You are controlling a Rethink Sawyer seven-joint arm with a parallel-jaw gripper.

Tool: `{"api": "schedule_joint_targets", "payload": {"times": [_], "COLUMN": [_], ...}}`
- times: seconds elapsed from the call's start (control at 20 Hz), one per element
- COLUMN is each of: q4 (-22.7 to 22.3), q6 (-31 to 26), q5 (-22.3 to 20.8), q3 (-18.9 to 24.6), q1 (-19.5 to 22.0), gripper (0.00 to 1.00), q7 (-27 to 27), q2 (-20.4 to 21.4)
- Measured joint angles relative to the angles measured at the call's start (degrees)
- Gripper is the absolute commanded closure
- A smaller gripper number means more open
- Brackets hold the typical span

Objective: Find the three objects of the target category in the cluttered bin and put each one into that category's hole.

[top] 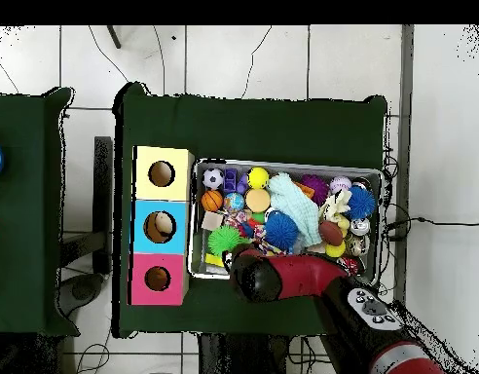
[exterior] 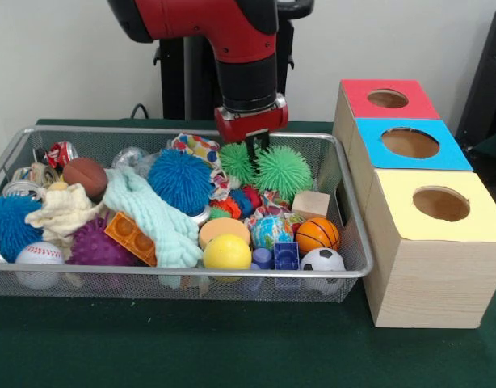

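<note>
Green table; gripper (exterior: pixel 256 148) state unclear over green spiky balls (exterior: pixel 282 171), hidden overhead

Light is bright, even and diffuse in both views, seemingly from overhead. Shadows are soft: a faint one lies under the bin (exterior: pixel 345 279) at 6 o'clock and beside the boxes (exterior: pixel 430 267). The balls show small glints. No strong glare or motion blur.

Toy-filled bin (exterior: pixel 345 271) beside holed boxes (exterior: pixel 430 267)
</note>
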State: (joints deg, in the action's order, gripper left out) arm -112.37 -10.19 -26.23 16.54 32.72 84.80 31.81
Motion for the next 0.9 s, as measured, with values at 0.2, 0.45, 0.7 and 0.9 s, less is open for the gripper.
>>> {"api": "schedule_joint_targets", "payload": {"times": [0.2,0.45,0.7,0.9], "q4": [0.0,0.0,0.0,0.0], "q6": [-0.5,-2.1,-3.2,-3.8], "q5": [0.0,0.0,0.0,0.0], "q3": [0.7,2.1,2.9,3.0], "q1": [2.3,6.0,8.8,9.8], "gripper": [1.0,1.0,1.0,1.0], "q7": [0.0,0.0,0.0,0.0], "q2": [1.2,2.1,2.2,2.2]}}
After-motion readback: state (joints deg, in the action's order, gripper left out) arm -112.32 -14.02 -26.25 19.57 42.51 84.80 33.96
